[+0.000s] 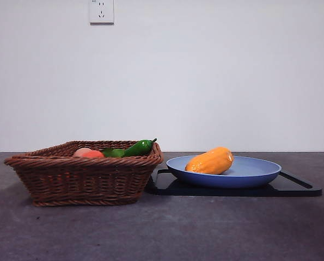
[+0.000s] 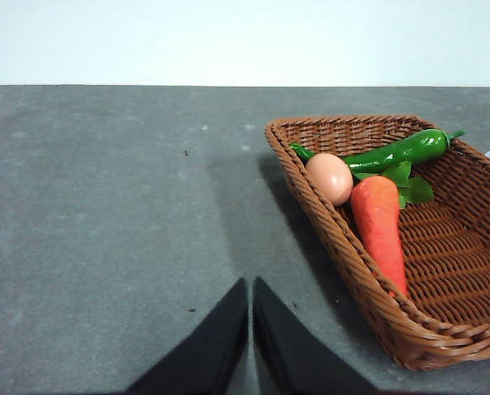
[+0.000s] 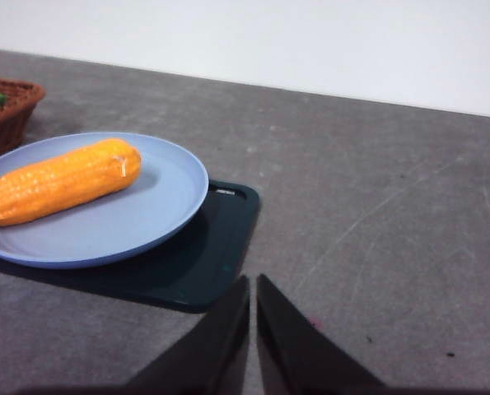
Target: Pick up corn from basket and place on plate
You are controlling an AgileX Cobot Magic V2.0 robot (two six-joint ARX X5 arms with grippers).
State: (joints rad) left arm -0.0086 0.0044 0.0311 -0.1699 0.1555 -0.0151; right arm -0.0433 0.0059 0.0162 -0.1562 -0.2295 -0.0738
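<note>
- Tabletop (image 1: 162, 228) grey and matte, backed by a white wall with one socket (image 1: 101, 11).
- Corn (image 1: 209, 161) lying on plate (image 1: 260, 173), over black tray (image 1: 298, 187); well apart from right claw (image 3: 252, 288), jaws together, empty.
- Left claw (image 2: 250, 292) pressed closed, empty, beside basket (image 2: 327, 226).
- One pepper (image 2: 397, 152), one carrot (image 2: 380, 226), one egg (image 2: 329, 178) in basket.

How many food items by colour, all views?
Orange: 2, the corn on the plate and a carrot in the basket
Green: 1, a pepper
Pinkish: 1, an egg
Total: 4
</note>
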